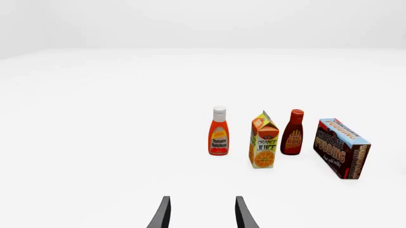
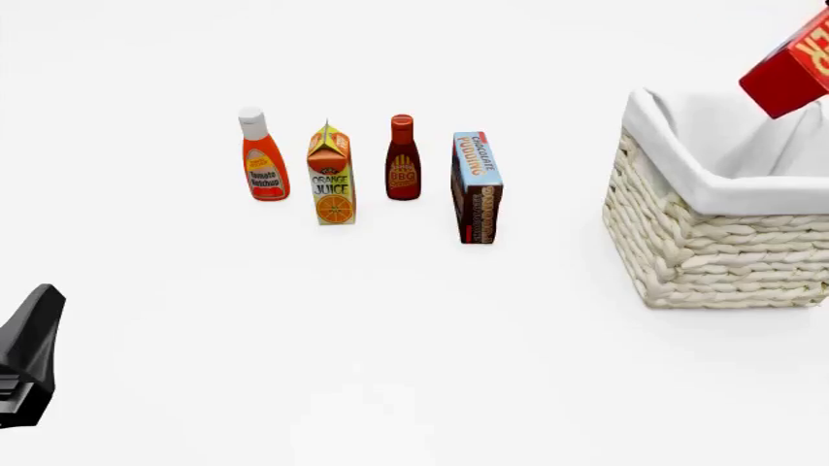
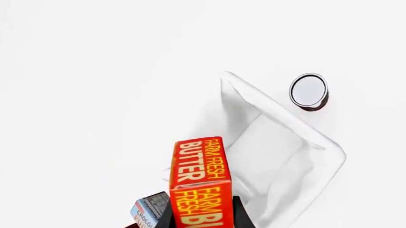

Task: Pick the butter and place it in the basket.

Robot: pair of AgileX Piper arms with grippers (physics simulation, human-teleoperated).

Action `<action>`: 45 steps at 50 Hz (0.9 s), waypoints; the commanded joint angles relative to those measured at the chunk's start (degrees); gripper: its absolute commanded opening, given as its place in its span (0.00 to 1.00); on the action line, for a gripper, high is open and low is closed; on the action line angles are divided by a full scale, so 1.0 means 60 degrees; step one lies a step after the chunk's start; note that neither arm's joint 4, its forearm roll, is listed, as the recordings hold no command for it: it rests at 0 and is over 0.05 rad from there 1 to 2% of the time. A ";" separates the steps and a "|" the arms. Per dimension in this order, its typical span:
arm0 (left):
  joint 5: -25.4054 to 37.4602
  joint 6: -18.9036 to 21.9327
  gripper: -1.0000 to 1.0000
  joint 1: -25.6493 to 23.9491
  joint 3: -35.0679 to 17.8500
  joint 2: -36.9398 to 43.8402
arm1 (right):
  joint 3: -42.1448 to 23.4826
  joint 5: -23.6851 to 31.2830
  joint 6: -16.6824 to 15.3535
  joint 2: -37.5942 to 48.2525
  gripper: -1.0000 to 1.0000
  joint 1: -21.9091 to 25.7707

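The butter, a red-orange carton with yellow lettering, is clamped between the fingers of my right gripper, which is shut on it. In the front view the butter hangs tilted in the air above the far right part of the basket, a cream woven basket with a white liner. From the right wrist view the basket lies below and beyond the carton, with nothing in it. My left gripper is open, holds nothing, and stays low at the near left.
A row stands left of the basket: tomato ketchup, orange juice carton, BBQ sauce bottle and chocolate pudding box. A dark round can sits beyond the basket. Part of my left arm shows at the near left edge.
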 commanded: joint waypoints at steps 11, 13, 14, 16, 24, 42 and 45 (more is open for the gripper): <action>0.0000 0.0000 1.00 0.0000 0.0000 0.0000 | 0.0326 -0.0491 0.0392 0.0194 0.00 0.0207; 0.0000 0.0000 1.00 0.0000 0.0000 0.0000 | 0.0298 -0.0491 0.0416 0.0255 0.00 0.0224; 0.0000 0.0000 1.00 0.0000 0.0000 0.0000 | 0.0255 -0.0473 0.0422 0.0279 0.00 0.0228; 0.0000 0.0000 1.00 0.0000 0.0000 0.0000 | 0.0149 -0.0430 0.0454 0.0337 0.00 0.0229; 0.0000 0.0000 1.00 0.0000 0.0000 0.0000 | 0.0293 -0.0527 0.0476 0.0362 0.00 0.0071; 0.0000 0.0000 1.00 0.0000 0.0000 0.0000 | 0.0313 -0.0633 0.0489 0.0485 0.00 -0.0117; 0.0000 0.0000 1.00 0.0000 0.0000 0.0000 | 0.0395 -0.0694 0.0517 0.0513 0.00 -0.0090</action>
